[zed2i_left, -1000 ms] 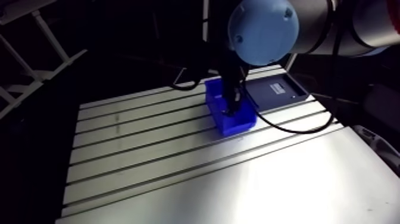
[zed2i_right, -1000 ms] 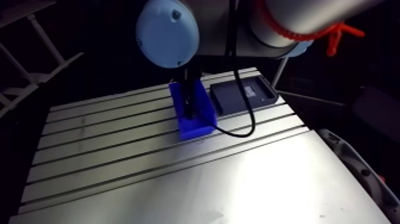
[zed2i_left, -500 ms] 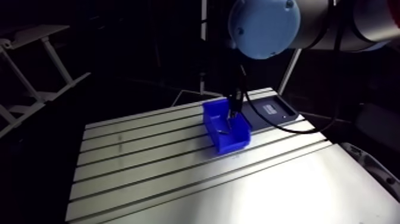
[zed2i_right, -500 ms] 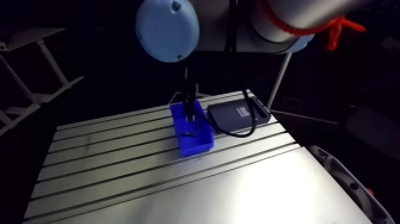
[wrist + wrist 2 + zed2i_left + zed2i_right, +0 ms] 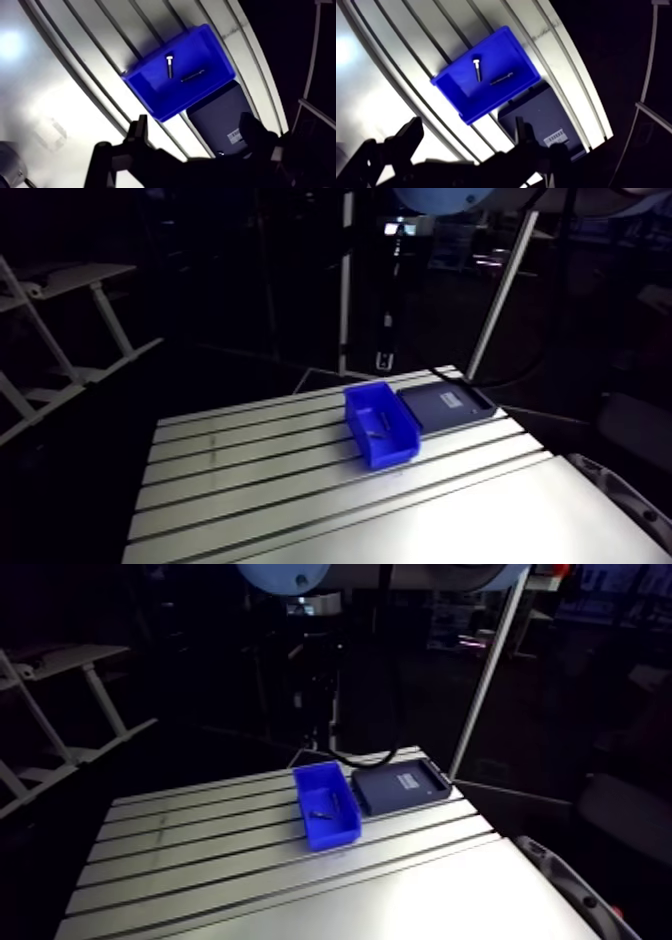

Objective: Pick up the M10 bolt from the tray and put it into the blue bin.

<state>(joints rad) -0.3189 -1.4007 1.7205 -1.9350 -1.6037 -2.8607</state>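
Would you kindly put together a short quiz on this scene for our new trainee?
1. True or false: the bolt lies inside the blue bin.
2. What sits right beside the bin? A) a red cup B) a dark tray C) a wrench
3. Fill in: the hand, above the bin, is ____ and holds nothing.
Key: 1 true; 2 B; 3 open.
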